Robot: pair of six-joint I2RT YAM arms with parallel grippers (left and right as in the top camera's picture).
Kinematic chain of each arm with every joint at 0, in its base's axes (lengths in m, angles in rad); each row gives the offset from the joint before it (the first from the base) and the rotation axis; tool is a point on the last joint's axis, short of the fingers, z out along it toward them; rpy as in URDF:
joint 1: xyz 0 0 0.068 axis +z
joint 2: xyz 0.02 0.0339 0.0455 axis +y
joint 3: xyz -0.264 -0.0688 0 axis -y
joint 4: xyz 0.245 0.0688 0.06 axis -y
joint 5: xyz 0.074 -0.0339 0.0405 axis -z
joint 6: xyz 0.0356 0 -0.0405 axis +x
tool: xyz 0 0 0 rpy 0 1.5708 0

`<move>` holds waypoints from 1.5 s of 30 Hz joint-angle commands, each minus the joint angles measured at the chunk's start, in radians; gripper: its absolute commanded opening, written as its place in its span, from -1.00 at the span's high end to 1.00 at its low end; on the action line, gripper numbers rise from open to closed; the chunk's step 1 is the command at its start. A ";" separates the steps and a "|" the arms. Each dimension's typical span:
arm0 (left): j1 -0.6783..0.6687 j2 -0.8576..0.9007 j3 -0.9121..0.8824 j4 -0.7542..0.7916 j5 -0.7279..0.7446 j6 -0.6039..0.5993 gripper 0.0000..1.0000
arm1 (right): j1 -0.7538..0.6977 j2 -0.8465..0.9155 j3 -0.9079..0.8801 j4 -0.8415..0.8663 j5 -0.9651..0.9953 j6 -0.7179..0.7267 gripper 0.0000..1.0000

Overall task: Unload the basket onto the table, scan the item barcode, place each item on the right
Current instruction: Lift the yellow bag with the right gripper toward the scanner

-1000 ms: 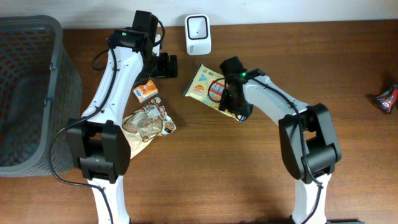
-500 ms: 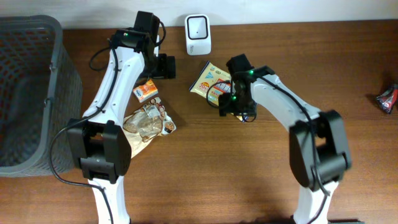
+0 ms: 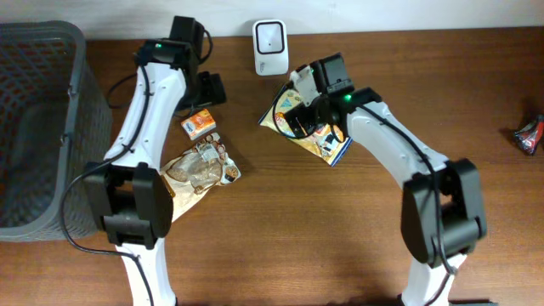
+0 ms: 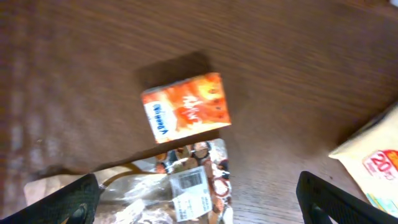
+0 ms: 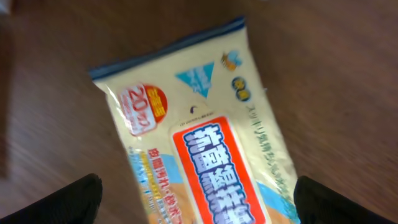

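Observation:
A yellow wet-wipes packet [image 3: 330,143] with a red and blue label lies flat on the wooden table, just in front of the white barcode scanner [image 3: 270,47]. My right gripper [image 3: 302,106] hangs over the packet's far end, open. In the right wrist view the packet [image 5: 199,137] fills the space below, and the right gripper [image 5: 199,208] spans it without touching. My left gripper [image 3: 210,90] stands open above a small orange box [image 3: 201,124]. In the left wrist view the left gripper [image 4: 199,202] is over the box [image 4: 186,107] and a clear snack bag [image 4: 165,193].
A dark mesh basket [image 3: 38,127] stands at the left edge. The snack bag [image 3: 200,168] lies below the orange box. A dark wrapped item [image 3: 530,134] lies at the far right edge. A corner of the wipes packet [image 4: 373,165] shows in the left wrist view.
My right gripper has opened and let go of the wipes packet, which now lies flat. The right wrist has swung up toward the scanner. The left arm has shifted slightly left.

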 commanded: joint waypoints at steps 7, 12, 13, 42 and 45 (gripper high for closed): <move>0.007 -0.013 -0.039 -0.005 -0.022 -0.035 -0.98 | -0.003 0.139 0.002 0.050 0.014 -0.064 -0.95; 0.007 -0.013 -0.077 -0.006 -0.021 -0.035 -0.98 | -0.003 0.150 -0.001 0.049 0.009 0.012 -0.51; 0.007 -0.013 -0.080 -0.006 -0.022 -0.035 -0.98 | -0.003 0.150 -0.006 0.047 0.008 0.050 -0.51; 0.007 -0.013 -0.080 -0.006 -0.021 -0.035 -0.98 | -0.048 0.029 0.169 0.175 -0.497 0.929 0.92; 0.007 -0.013 -0.080 -0.006 -0.021 -0.035 -0.98 | -0.061 0.029 0.169 0.219 -0.581 1.011 0.92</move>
